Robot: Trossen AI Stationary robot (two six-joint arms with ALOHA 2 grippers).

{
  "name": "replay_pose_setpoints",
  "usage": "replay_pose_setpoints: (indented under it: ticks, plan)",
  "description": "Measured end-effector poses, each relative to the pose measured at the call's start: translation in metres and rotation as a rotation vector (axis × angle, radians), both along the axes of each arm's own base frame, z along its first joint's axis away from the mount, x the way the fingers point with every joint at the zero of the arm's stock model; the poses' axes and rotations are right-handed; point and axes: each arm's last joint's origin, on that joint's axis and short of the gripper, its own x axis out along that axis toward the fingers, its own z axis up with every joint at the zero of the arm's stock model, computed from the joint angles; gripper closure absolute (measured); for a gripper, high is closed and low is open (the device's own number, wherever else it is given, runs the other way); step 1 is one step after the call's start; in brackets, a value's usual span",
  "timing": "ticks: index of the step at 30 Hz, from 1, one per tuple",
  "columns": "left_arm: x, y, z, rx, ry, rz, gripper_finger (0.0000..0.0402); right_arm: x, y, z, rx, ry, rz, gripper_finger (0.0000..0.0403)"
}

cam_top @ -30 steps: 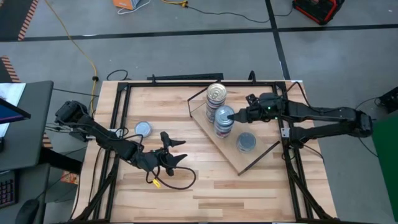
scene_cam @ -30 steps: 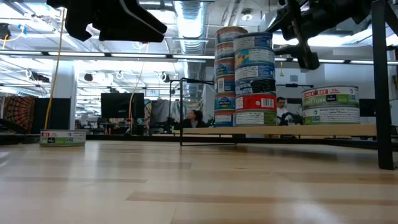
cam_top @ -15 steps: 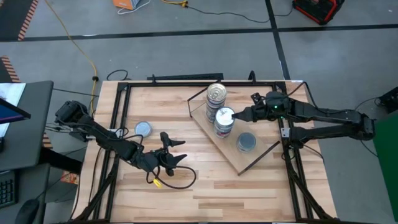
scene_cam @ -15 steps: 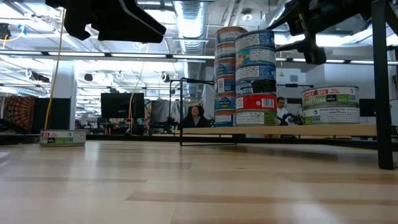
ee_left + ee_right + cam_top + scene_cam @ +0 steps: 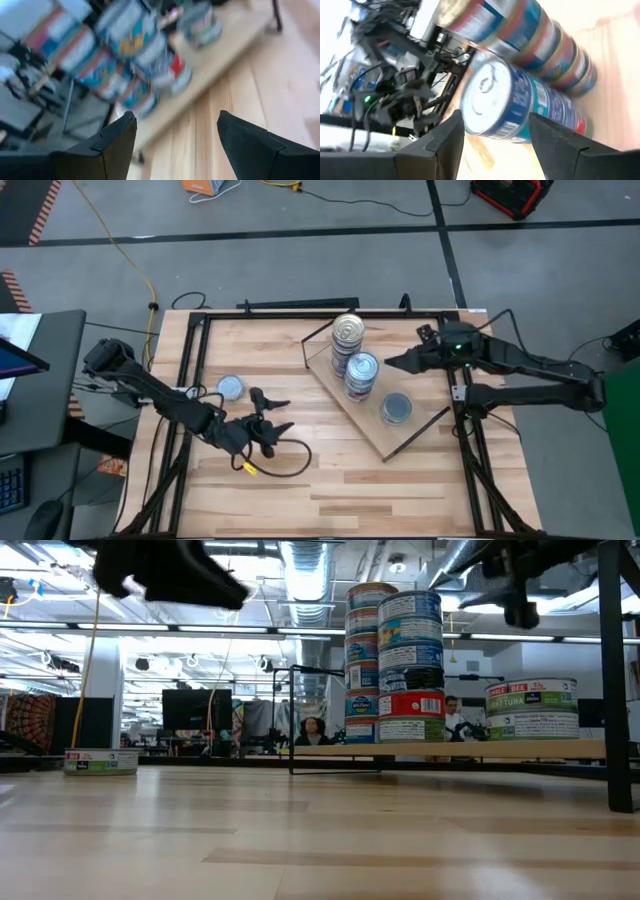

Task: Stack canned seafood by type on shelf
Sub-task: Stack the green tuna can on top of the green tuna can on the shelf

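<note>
From above, the shelf lies at an angle on the right half of the table. Two tall stacks of tins and a short stack stand on it. A lone tin sits on the table's left part, off the shelf. The right gripper hangs just right of the middle stack, not touching it, fingers parted and empty. The left gripper is over the table left of centre, open, holding nothing.

At table height, the tall stacks rise side by side on the shelf, the short stack to their right, the lone tin far left.

The left wrist view shows its fingers spread wide, the stacks blurred beyond.

The right wrist view shows its fingers apart, a stack top between and beyond them.
</note>
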Motion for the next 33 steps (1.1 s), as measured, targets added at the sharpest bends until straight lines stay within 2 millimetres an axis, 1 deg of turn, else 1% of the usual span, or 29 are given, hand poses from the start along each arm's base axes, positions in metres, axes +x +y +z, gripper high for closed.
replay_pose_setpoints:
  ticks: [3,7,10,13,16,18,22,24,26,29,33]
  plan:
    - [-0.017,0.01,0.001,-0.042,0.082,0.025,0.0136,-0.006,0.007,0.012,-0.131,-0.048,0.072,0.0158]
    - [-0.04,0.021,0.001,-0.175,0.183,0.021,0.0136,-0.006,0.022,0.027,-0.354,-0.164,0.185,0.0158]
    - [-0.054,0.028,0.0,-0.344,0.257,0.03,0.0136,0.003,0.033,0.033,-0.536,-0.226,0.212,0.0158]
    - [-0.061,0.037,-0.005,-0.451,0.312,0.119,0.0136,0.015,0.044,0.031,-0.68,-0.229,0.211,0.0158]
    - [-0.062,0.048,-0.013,-0.467,0.373,0.231,0.0136,0.03,0.054,0.028,-0.808,-0.24,0.221,0.0158]
    - [-0.061,0.056,-0.02,-0.459,0.43,0.311,0.0136,0.039,0.062,0.03,-0.889,-0.288,0.236,0.0158]
    - [-0.055,0.07,-0.039,-0.448,0.59,0.44,0.0136,0.056,0.078,0.03,-0.996,-0.363,0.275,0.0158]
    - [-0.054,0.076,-0.05,-0.434,0.693,0.501,0.0136,0.061,0.084,0.029,-1.03,-0.387,0.294,0.0158]
    - [-0.056,0.079,-0.058,-0.4,0.793,0.552,0.0136,0.064,0.09,0.028,-1.058,-0.403,0.309,0.0158]
    - [-0.057,0.082,-0.069,-0.337,0.901,0.615,0.0141,0.062,0.09,0.029,-1.073,-0.407,0.312,0.0158]
    - [-0.051,0.077,-0.083,-0.276,0.987,0.595,0.0171,0.055,0.088,0.033,-1.073,-0.415,0.299,0.0158]
